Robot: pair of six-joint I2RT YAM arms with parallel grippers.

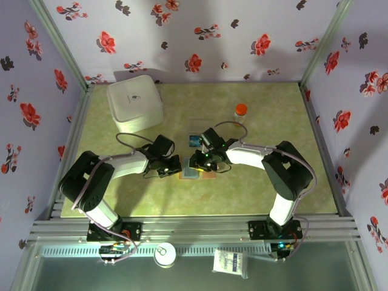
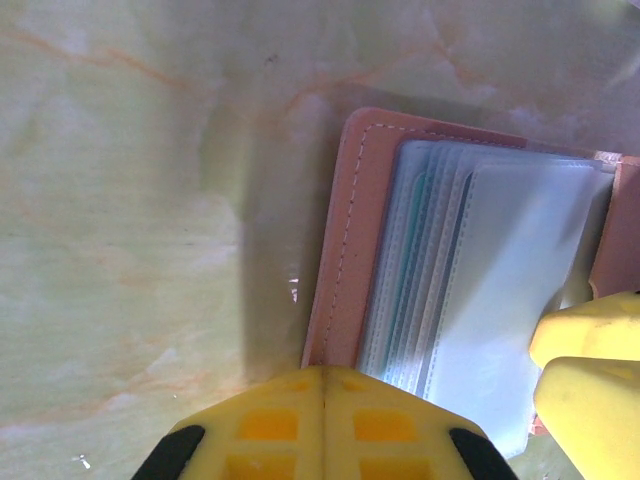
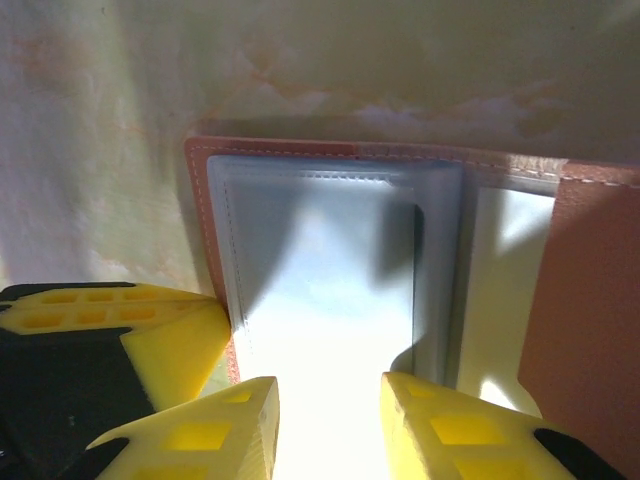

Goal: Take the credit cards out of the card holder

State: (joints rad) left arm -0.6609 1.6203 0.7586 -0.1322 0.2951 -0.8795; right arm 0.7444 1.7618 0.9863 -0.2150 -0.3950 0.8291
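My left end effector point(image 2: 322, 425) is pressed together. Its tips sit at the left edge of the card holder point(image 2: 352, 230), which lies open on the desk point(image 2: 130, 250) between my two arms. My right end effector point(image 3: 330, 425) stands over the holder from the right. Its fingers point(image 3: 455, 430) are apart, one on each side of the top leaf of the blue-grey pockets point(image 3: 320, 270). A teal-green card point(image 2: 412, 240) shows as a thin edge among the sleeves close to my left tips. A blue card point(image 1: 194, 140) lies flat on the desk just past the holder's far side, beside my right wrist. Well apart from both, a white square container point(image 1: 135, 102) sits far left and an orange-capped bottle point(image 1: 240, 112) far right.
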